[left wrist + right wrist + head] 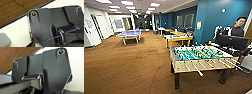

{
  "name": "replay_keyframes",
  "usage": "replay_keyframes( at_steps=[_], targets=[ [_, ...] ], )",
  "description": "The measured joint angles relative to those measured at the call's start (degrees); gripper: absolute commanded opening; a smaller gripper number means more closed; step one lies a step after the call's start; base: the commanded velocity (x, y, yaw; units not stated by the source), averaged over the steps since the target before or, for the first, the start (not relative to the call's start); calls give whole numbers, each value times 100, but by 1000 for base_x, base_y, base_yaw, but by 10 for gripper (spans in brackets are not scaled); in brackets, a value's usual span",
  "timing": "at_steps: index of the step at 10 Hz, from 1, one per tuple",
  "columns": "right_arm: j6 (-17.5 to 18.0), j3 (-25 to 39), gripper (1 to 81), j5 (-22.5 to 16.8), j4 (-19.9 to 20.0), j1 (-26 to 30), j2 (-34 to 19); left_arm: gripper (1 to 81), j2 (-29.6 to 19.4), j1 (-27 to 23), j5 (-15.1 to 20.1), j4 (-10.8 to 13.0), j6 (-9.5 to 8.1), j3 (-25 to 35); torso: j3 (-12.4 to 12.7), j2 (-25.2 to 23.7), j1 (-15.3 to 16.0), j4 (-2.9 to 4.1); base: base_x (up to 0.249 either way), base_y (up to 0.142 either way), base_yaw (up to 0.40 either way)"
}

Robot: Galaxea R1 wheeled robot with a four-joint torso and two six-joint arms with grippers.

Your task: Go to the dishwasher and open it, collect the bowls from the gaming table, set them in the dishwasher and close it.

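From where I stand no lettering can be read: the yellow sign (198, 25) on the blue wall (211, 17), right of centre, is too blurred to make out.

Brown carpet (129, 65) carries a foosball table (201, 58), a yellow-sided table (179, 39) and a blue ping-pong table (129, 33).

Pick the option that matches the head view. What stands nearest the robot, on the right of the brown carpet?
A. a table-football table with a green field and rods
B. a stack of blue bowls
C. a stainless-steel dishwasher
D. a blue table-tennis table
A: the table-football table stands closest on the right, while the blue table-tennis table is far off at the left.
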Motion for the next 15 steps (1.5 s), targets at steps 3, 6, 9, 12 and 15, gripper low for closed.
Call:
replay_keyframes(
  at_steps=[3, 6, 9, 12, 15],
  targets=[
    [-2, 0, 811, 16, 0, 5, 2, 811, -13, -17, -11, 0, -2, 0, 0, 0, -2, 0, 0, 0, 340],
    [-2, -9, 811, 57, -1, 10, -15, 811, -11, 22, 1, 0, -2, 0, 0, 0, -2, 0, 0, 0, 331],
    [-2, -4, 811, 79, -1, 35, 16, 811, -35, -11, 0, 0, -2, -11, 0, 0, -2, 0, 0, 0, 324],
    [-2, -4, 811, 85, -1, 35, 0, 811, -26, 44, 6, 0, -2, -5, 0, 0, -2, 0, 0, 0, 210],
    [0, -9, 811, 99, -1, 33, -1, 811, -30, 24, 0, -2, -18, -5, 0, 0, -2, 0, -51, 0, 0]
  ],
)
